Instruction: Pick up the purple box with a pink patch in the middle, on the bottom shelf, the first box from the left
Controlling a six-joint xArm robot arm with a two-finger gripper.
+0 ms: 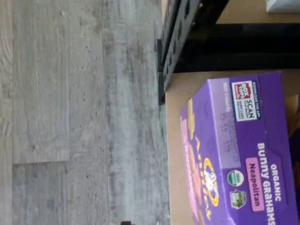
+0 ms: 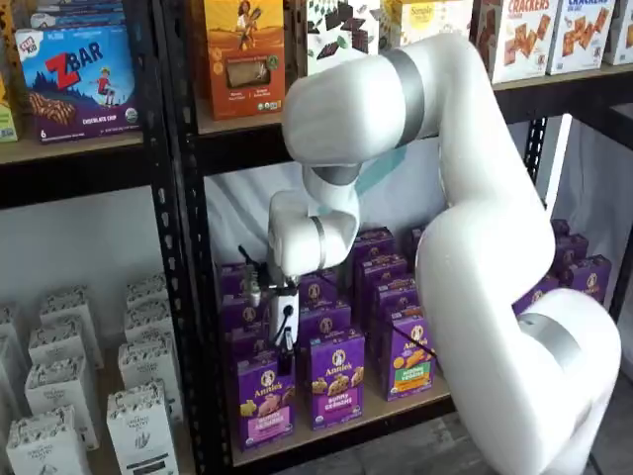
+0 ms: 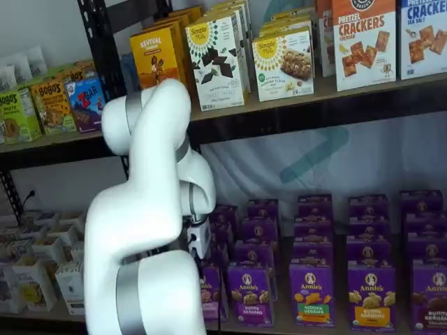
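Observation:
The purple box point(image 2: 265, 396) stands upright at the front left of the bottom shelf point(image 2: 341, 431), a pink panel on its lower front. In the wrist view I look onto the top of the purple box point(image 1: 243, 154), printed "Bunny Grahams Neapolitan", on the tan board of the bottom shelf point(image 1: 176, 140). My gripper point(image 2: 285, 358) hangs just above and slightly behind the box, black fingers pointing down and seen side-on. It stands open with nothing in it. In a shelf view the white arm covers most of the purple box point(image 3: 209, 289).
A purple-panel carton point(image 2: 336, 381) and a green-panel carton point(image 2: 410, 361) stand right of the box, with more purple rows behind. A black perforated upright point(image 2: 188, 297) borders the box's left. White cartons point(image 2: 138, 416) fill the left bay. Grey plank floor point(image 1: 70, 112) lies below.

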